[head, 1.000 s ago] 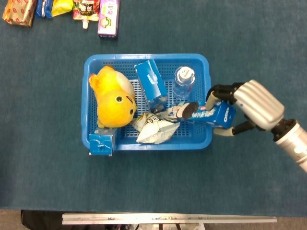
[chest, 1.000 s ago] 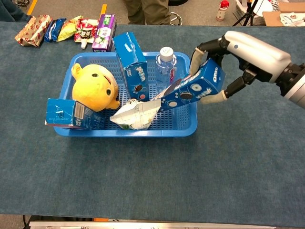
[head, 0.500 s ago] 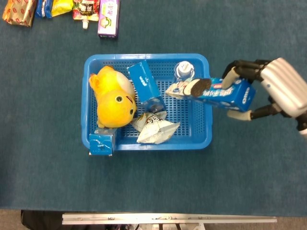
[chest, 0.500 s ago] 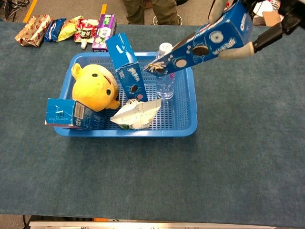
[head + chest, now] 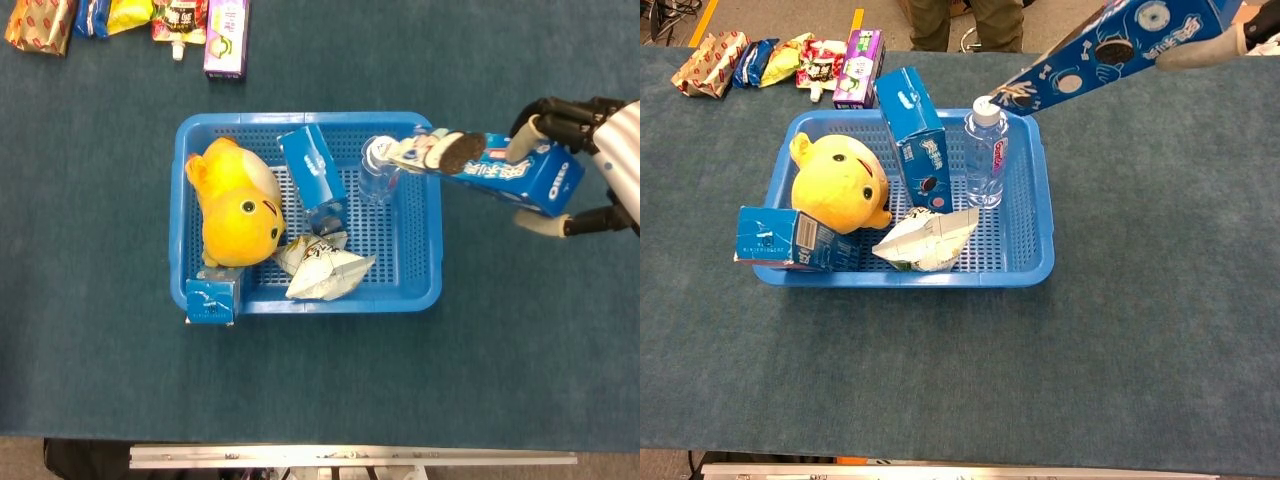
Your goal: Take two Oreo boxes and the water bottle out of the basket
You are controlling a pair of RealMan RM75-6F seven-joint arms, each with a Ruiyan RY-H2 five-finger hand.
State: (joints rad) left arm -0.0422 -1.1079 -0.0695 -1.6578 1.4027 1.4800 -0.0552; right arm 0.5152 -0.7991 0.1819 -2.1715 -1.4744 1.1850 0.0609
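My right hand [image 5: 590, 160] grips one blue Oreo box [image 5: 490, 170] and holds it high above the right rim of the blue basket [image 5: 428, 290]. In the chest view the same Oreo box [image 5: 1110, 45] slants near the top edge, and only a fingertip of the right hand [image 5: 1205, 48] shows. A second Oreo box [image 5: 313, 175] stands tilted in the basket's middle, also seen as the Oreo box [image 5: 917, 135]. The water bottle [image 5: 986, 158] stands upright to its right, its cap [image 5: 378, 152] just under the lifted box's end. My left hand is in neither view.
In the basket also lie a yellow plush toy [image 5: 238, 205] and a crumpled white carton [image 5: 322, 265]. A small blue box [image 5: 211, 300] sits on the front left rim. Snack packs [image 5: 130, 18] line the far left edge of the blue cloth.
My right hand has lifted the Oreo box up and out to the right, clear of the basket. The second Oreo box rocked and settled; the bottle stayed in place.
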